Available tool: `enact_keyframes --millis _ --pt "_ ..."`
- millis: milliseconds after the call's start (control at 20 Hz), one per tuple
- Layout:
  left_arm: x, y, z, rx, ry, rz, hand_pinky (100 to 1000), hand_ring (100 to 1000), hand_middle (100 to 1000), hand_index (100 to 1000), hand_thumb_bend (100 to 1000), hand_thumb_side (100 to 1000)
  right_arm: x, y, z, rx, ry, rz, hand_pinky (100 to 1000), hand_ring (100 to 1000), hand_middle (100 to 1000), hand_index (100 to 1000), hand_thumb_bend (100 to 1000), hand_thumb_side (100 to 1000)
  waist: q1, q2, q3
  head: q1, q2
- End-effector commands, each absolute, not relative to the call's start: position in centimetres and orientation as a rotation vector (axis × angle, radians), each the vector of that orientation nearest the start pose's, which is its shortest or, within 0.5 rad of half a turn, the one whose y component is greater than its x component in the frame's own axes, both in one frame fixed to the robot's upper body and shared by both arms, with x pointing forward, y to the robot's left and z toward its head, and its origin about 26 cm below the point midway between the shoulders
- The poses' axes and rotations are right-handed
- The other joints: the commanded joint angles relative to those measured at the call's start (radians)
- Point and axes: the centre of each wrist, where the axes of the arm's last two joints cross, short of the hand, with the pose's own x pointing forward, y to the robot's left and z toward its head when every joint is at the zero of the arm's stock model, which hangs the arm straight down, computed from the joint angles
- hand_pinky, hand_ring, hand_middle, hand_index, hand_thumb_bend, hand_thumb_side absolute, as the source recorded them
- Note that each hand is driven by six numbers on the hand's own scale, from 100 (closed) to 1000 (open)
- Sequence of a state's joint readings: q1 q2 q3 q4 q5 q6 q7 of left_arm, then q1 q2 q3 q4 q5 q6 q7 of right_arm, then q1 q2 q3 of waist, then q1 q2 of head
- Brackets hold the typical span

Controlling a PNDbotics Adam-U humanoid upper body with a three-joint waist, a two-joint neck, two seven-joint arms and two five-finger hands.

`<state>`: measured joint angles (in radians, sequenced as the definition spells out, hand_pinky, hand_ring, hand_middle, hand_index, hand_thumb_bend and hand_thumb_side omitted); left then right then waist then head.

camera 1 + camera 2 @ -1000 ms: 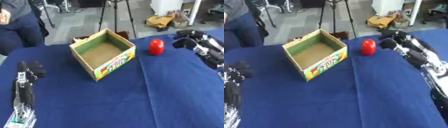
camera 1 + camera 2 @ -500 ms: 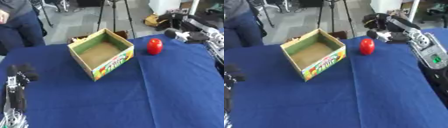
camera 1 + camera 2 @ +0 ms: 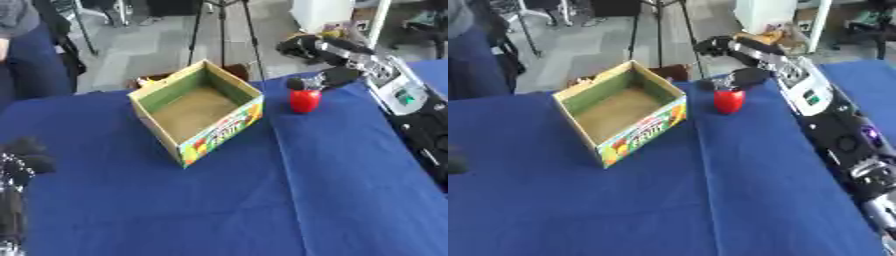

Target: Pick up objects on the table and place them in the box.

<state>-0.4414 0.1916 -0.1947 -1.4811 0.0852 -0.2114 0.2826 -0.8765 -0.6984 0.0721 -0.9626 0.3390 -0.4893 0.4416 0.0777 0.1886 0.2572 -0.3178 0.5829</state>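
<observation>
One red object (image 3: 304,100), one box (image 3: 197,111), right hand (image 3: 317,80) apparently unclenched above it.

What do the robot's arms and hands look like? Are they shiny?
Mostly black. The right arm has silver-grey panels, a small green marking and a purple spot, ending in a black-fingered right hand. The left hand is black too, with silvery metal bits below it at the lower left.

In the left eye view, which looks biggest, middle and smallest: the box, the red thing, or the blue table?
1. Blue table, fills most of the view.
2. Box, open cardboard.
3. Red thing, smallest, just below the right hand.
</observation>
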Motion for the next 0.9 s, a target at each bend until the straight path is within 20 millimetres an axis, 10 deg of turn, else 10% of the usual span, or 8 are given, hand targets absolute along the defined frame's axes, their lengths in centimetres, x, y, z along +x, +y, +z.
enact_keyframes --millis 50,900 --pt "37.2 18.9 11.2 -0.013 -2.148 -0.109 565 556 584 755 620 966 44.8 -40.9 25.0 -0.819 -1.756 1.361 997 981 927 924 602 631 -0.007 -0.01 0.014 -0.038 -0.023" --pt "37.0 18.6 13.0 -0.045 -2.202 -0.134 562 554 583 755 625 969 43.2 -47.2 22.2 -1.157 -1.521 1.234 927 918 899 919 624 687 -0.025 0.02 0.066 -0.114 -0.078"
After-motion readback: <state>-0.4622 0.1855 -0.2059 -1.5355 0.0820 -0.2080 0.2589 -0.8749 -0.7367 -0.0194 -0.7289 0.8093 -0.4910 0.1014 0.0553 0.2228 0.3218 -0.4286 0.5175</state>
